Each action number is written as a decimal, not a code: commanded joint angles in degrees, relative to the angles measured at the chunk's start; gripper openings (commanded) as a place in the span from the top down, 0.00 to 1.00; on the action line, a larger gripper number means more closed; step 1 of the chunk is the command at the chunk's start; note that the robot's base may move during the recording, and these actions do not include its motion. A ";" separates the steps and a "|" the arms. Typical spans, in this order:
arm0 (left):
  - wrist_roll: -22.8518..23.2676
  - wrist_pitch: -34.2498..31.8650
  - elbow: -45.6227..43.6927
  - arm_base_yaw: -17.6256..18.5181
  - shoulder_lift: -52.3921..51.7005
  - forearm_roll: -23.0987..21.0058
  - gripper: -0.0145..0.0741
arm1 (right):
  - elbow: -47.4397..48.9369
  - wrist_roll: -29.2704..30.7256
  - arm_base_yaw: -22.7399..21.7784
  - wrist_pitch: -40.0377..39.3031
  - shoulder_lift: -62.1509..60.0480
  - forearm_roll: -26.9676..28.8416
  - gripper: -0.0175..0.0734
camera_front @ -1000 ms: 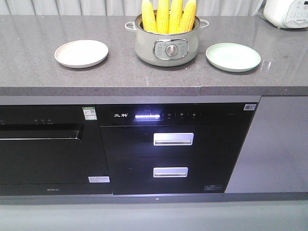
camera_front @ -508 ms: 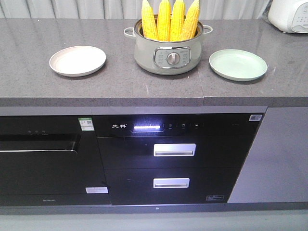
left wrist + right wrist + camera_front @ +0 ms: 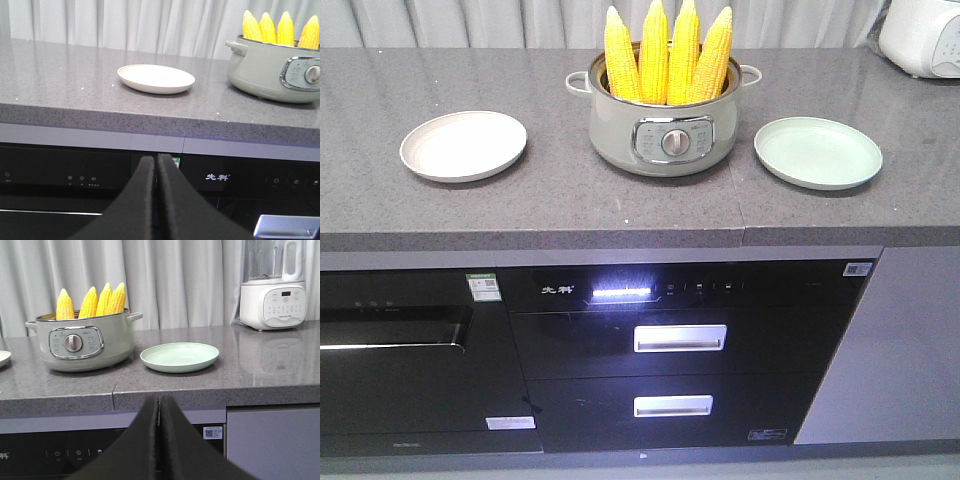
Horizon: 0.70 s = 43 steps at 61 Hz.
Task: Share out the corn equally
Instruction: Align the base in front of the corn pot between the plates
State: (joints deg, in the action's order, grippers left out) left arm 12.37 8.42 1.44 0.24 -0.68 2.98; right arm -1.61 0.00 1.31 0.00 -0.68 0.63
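Corn [image 3: 665,55] stands upright in the pot [image 3: 616,135] at top centre, between a beige plate [image 3: 463,146] and a green plate [image 3: 817,153]. The left gripper [image 3: 156,159] and right gripper [image 3: 159,401] each have fingers pressed together, empty.

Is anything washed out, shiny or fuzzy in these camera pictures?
Front view: the lit display strip glows washed-out white. Right wrist view: the countertop mirrors the white blender; the right gripper is a featureless dark shape. Left wrist view: the left gripper likewise; the corn looks sharp.
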 commanded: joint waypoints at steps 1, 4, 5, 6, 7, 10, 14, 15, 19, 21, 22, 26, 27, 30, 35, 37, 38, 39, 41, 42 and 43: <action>0.56 -4.63 -1.36 -0.05 -0.23 0.03 0.84 | -1.06 0.30 -0.23 -4.27 -0.31 -0.63 0.81; 0.56 -4.63 -1.36 -0.05 -0.23 0.03 0.84 | -1.06 0.30 -0.23 -4.27 -0.31 -0.63 0.81; 0.56 -4.63 -1.36 -0.05 -0.23 0.03 0.84 | -1.06 0.30 -0.23 -4.27 -0.31 -0.63 0.81; 0.56 -4.63 -1.36 -0.05 -0.23 0.03 0.84 | -1.06 0.30 -0.23 -4.27 -0.31 -0.63 0.81; 0.56 -4.63 -1.36 -0.05 -0.23 0.03 0.84 | -1.06 0.30 -0.23 -4.27 -0.31 -0.63 0.81; 0.56 -4.63 -1.36 -0.05 -0.23 0.03 0.84 | -1.06 0.30 -0.23 -4.27 -0.31 -0.63 0.81; 0.56 -4.63 -1.36 -0.05 -0.23 0.03 0.84 | -1.06 0.30 -0.23 -4.27 -0.31 -0.63 0.81; 0.56 -4.63 -1.36 -0.05 -0.23 0.03 0.84 | -1.06 0.30 -0.23 -4.27 -0.31 -0.63 0.81; 0.56 -4.63 -1.36 -0.05 -0.23 0.03 0.84 | -1.06 0.30 -0.23 -4.27 -0.31 -0.63 0.81; 0.56 -4.63 -1.36 -0.05 -0.23 0.03 0.84 | -1.06 0.30 -0.23 -4.27 -0.31 -0.63 0.81; 0.56 -4.63 -1.36 -0.05 -0.23 0.03 0.84 | -1.06 0.30 -0.23 -4.27 -0.31 -0.63 0.81; 0.56 -4.63 -1.36 -0.05 -0.23 0.03 0.84 | -1.06 0.30 -0.23 -4.27 -0.31 -0.63 0.81; 0.56 -4.63 -1.36 -0.05 -0.23 0.03 0.84 | -1.06 0.30 -0.23 -4.27 -0.31 -0.63 0.81; 0.56 -4.63 -1.36 -0.05 -0.23 0.03 0.84 | -1.06 0.30 -0.23 -4.27 -0.31 -0.63 0.81; 0.56 -4.63 -1.36 -0.05 -0.23 0.03 0.84 | -1.06 0.30 -0.23 -4.27 -0.31 -0.63 0.81; 0.56 -4.63 -1.36 -0.05 -0.23 0.03 0.84 | -1.06 0.30 -0.23 -4.27 -0.31 -0.63 0.81; 0.56 -4.63 -1.36 -0.05 -0.23 0.03 0.84 | -1.06 0.30 -0.23 -4.27 -0.31 -0.63 0.81; 0.56 -4.63 -1.36 -0.05 -0.23 0.03 0.84 | -1.06 0.30 -0.23 -4.27 -0.31 -0.63 0.81; 0.56 -4.63 -1.36 -0.05 -0.23 0.03 0.84 | -1.06 0.30 -0.23 -4.27 -0.31 -0.63 0.81; 0.56 -4.63 -1.36 -0.05 -0.23 0.03 0.84 | -1.06 0.30 -0.23 -4.27 -0.31 -0.63 0.81; 0.56 -4.63 -1.36 -0.05 -0.23 0.03 0.84 | -1.06 0.30 -0.23 -4.27 -0.31 -0.63 0.81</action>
State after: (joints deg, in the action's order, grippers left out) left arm 12.37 8.42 1.44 0.24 -0.68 2.98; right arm -1.61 0.00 1.31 0.00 -0.68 0.63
